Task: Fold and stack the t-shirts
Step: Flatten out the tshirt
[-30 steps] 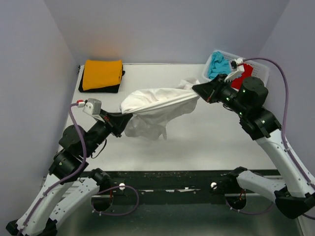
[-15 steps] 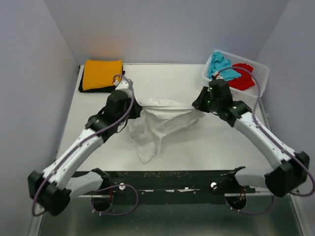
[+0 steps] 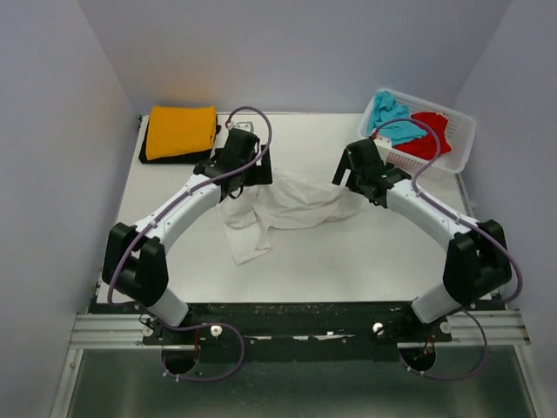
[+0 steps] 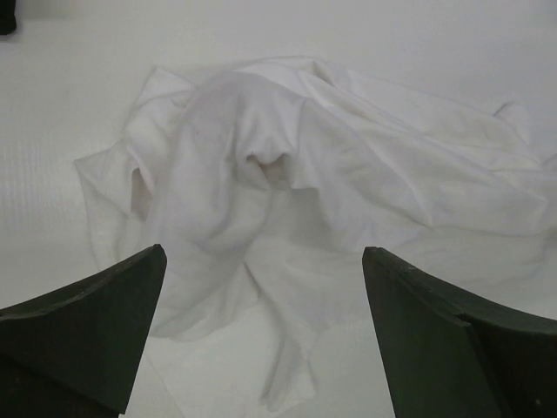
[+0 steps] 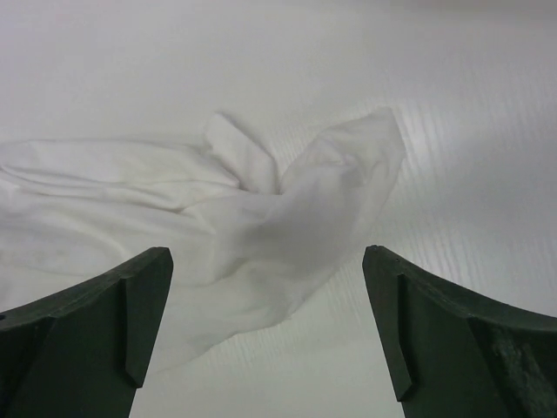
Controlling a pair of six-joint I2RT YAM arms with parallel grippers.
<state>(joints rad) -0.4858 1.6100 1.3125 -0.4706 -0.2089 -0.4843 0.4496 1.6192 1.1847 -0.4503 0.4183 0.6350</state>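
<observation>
A crumpled white t-shirt (image 3: 283, 209) lies loose on the table between my two arms; it also fills the left wrist view (image 4: 296, 192) and the right wrist view (image 5: 218, 226). My left gripper (image 3: 246, 178) hovers open at the shirt's far left end (image 4: 264, 261), holding nothing. At the shirt's far right end my right gripper (image 3: 350, 181) is open too (image 5: 265, 261), its fingers apart from the cloth. A folded orange-yellow t-shirt (image 3: 180, 131) rests on a folded black t-shirt (image 3: 177, 158) at the back left. Turquoise (image 3: 389, 117) and red (image 3: 430, 135) t-shirts lie in the basket.
The white lattice basket (image 3: 465, 144) stands at the back right corner. Grey walls close in the table on the left, back and right. Both arms reach far out over the white tabletop (image 3: 348, 252).
Both grippers carried the white shirt toward the back, lowered it onto the table, then opened and let it go. The shirt now lies slack instead of hanging stretched between them.
</observation>
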